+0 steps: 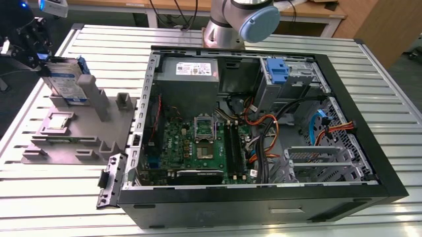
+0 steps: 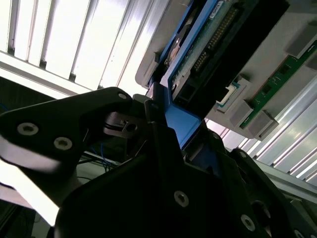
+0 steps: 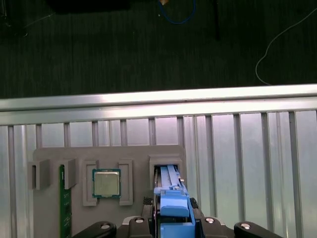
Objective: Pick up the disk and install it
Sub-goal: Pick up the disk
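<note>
On the slatted counter (image 1: 118, 37), at the exterior view's left, the disk (image 1: 66, 81) stands on edge in a slot of the grey holder (image 1: 72, 133) — long axis near upright, blue bracket (image 3: 174, 208) uppermost — with the hand (image 1: 41, 58) closed on that bracket; a pull off the slot's line would likely jam it or slip off the plastic.

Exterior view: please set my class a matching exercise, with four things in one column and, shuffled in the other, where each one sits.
Things
1. disk
2. processor chip
3. power-supply box
4. blue latch

Places
A. on the metal bay inside the case
B. lying flat in a recess of the grey holder
C. standing on edge in the grey holder
D. in the case's far corner, toward the exterior view's left

Pairs: 1-C, 2-B, 3-D, 4-A
</note>
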